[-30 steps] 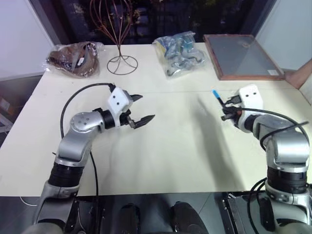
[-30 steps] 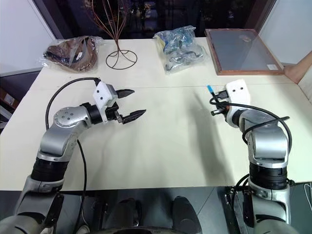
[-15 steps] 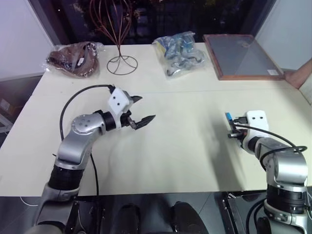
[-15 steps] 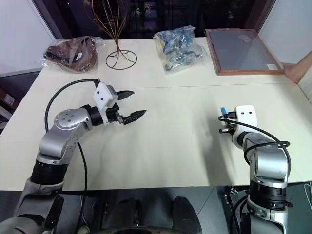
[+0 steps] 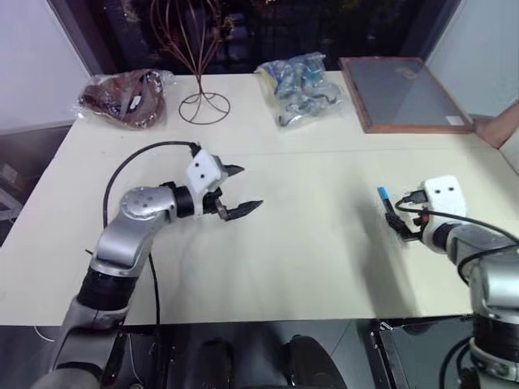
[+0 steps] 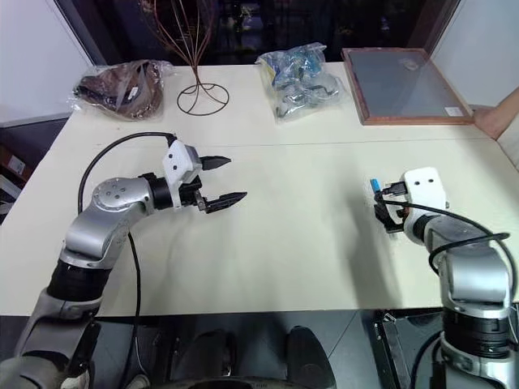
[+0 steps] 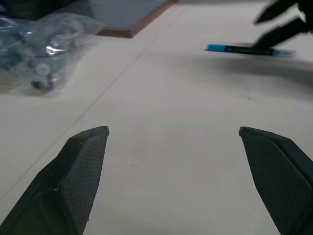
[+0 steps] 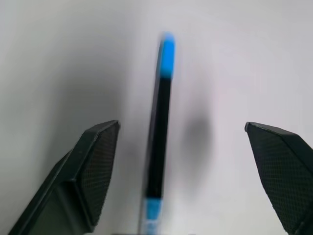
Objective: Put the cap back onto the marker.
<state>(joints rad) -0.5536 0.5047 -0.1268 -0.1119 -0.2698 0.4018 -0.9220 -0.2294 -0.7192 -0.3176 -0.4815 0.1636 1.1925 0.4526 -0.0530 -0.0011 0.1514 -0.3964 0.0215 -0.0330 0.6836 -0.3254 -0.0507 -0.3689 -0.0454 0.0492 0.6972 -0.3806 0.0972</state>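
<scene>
Lab-like room: bare white table, bagged parts

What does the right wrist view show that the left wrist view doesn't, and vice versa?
Right wrist view: the right gripper open, its fingers apart on either side of the marker, touching neither, and the marker seen lengthwise with its blue cap at the far end.

Left wrist view: the left gripper open over bare table, a clear plastic bag and a corner of the wooden-framed tray, with the right gripper's fingers at the marker.

Both: the marker lying flat on the table.
</scene>
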